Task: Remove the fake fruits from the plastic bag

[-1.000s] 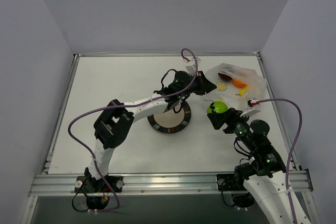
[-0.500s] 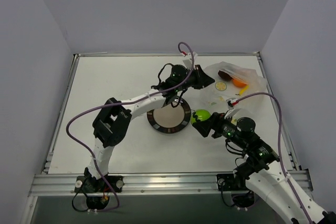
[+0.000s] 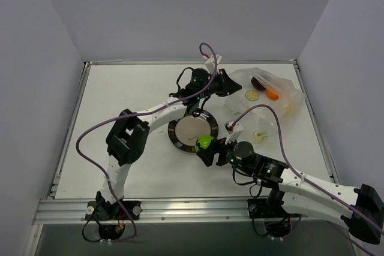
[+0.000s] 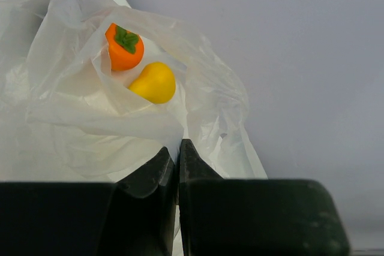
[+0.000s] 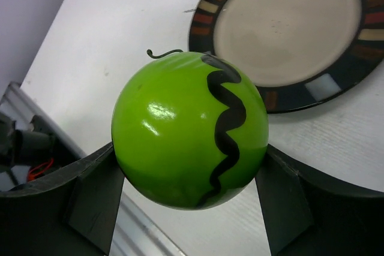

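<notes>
Green ball (image 5: 189,130): clamped between the fingers of the right gripper (image 5: 189,166), at the near rim of the plate (image 3: 175,139), mid-table. Plastic bag (image 4: 72,106): toward the far right corner, edge pinched by the clenched left gripper (image 4: 178,160); orange fruit (image 4: 123,49) and yellow fruit (image 4: 154,82) lodged inside.

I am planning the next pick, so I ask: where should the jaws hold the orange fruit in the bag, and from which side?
Probably grip the orange fruit across its round body, under the green leaf cap; that part looks smooth and widest. Come through the bag mouth, which the left gripper pinches, keeping the jaws off the yellow fruit beside it.
</notes>
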Motion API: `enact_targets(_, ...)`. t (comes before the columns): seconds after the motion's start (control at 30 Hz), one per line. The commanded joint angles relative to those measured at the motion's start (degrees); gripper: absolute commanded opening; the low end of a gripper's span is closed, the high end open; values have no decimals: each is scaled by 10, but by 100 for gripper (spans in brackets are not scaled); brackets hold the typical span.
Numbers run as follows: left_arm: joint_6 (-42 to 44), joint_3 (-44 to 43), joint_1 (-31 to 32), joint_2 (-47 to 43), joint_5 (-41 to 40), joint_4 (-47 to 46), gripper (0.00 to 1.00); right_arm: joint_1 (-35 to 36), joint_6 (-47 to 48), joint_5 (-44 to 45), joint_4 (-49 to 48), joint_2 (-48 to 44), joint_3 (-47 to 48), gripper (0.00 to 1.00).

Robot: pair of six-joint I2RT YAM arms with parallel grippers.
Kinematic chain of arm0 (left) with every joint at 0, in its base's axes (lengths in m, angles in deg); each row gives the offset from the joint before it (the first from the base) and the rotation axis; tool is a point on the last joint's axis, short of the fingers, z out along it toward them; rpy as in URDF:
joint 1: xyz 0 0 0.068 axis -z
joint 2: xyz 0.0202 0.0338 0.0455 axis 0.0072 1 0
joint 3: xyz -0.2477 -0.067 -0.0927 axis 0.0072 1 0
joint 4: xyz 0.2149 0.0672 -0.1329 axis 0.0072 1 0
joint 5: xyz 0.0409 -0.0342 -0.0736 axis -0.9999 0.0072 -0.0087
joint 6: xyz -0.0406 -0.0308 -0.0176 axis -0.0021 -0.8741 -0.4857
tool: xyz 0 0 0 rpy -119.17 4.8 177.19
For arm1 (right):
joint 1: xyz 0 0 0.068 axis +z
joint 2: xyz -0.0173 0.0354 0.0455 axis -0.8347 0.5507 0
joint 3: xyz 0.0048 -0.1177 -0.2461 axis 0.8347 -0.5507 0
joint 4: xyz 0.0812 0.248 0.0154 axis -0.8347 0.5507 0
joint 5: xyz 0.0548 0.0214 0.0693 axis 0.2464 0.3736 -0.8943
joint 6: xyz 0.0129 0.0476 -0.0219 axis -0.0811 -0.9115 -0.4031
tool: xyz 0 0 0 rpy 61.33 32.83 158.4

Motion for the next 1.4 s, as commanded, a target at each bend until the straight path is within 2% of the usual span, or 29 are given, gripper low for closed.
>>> enact_targets(0.0, -9, -8, -4, -30, 21, -13, 2, 4, 6, 110, -116, 19, -19, 43)
enact_targets(0.23, -43, 20, -5, -41, 34, -51, 2, 4, 19, 207, -224, 122, -28, 44)
enact_targets(0.5, -56, 71, -1, -62, 28, -94, 2, 2, 56, 248, -314, 327, 32, 54)
enact_targets(0.6, -52, 88, -1, -72, 24, -99, 2, 2, 53, 257, -335, 362, 43, 57)
enact_targets(0.63, -52, 92, -1, -74, 23, -101, 2, 2, 52, 260, -339, 366, 45, 59)
enact_targets(0.7, -49, 101, -1, -79, 22, -103, 2, 2, 52, 269, -336, 369, 48, 70)
enact_targets(0.73, -46, 102, -1, -81, 21, -102, 2, 2, 50, 272, -329, 366, 51, 78)
enact_targets(0.77, -45, 106, -1, -85, 19, -102, 2, 2, 51, 275, -322, 363, 52, 92)
enact_targets(0.8, -43, 108, -1, -87, 18, -102, 2, 3, 50, 274, -306, 349, 52, 96)
enact_targets(0.83, -40, 108, -1, -87, 16, -102, 2, 4, 51, 272, -297, 340, 50, 100)
enact_targets(0.97, -37, 114, -1, -91, 11, -103, 2, 6, 49, 258, -243, 269, 33, 100)
enact_targets(1.0, -37, 115, -1, -91, 10, -103, 2, 6, 48, 254, -203, 232, 31, 100)
enact_targets(1.03, -37, 116, -1, -91, 10, -103, 3, 7, 43, 245, -180, 188, 28, 97)
enact_targets(1.07, -35, 116, -1, -92, 9, -103, 2, 10, 43, 243, -156, 188, 28, 92)
enact_targets(1.1, -34, 118, -1, -93, 8, -103, 2, 12, 34, 241, -101, 134, 27, 86)
enact_targets(1.13, -30, 122, -1, -94, 5, -101, 2, 13, 31, 238, -74, 103, 27, 77)
enact_targets(1.17, -29, 123, 0, -94, 2, -101, 2, 13, 26, 239, -48, 74, 27, 54)
enact_targets(1.2, -27, 126, 2, -94, 0, -102, 2, 14, 23, 239, 4, 14, 34, 44)
enact_targets(1.27, -26, 131, 5, -94, -5, -105, 2, 13, 25, 242, 49, -62, 45, 23)
enact_targets(1.37, -23, 136, 16, -94, -11, -108, 2, 12, 29, 273, 120, -121, 75, 12)
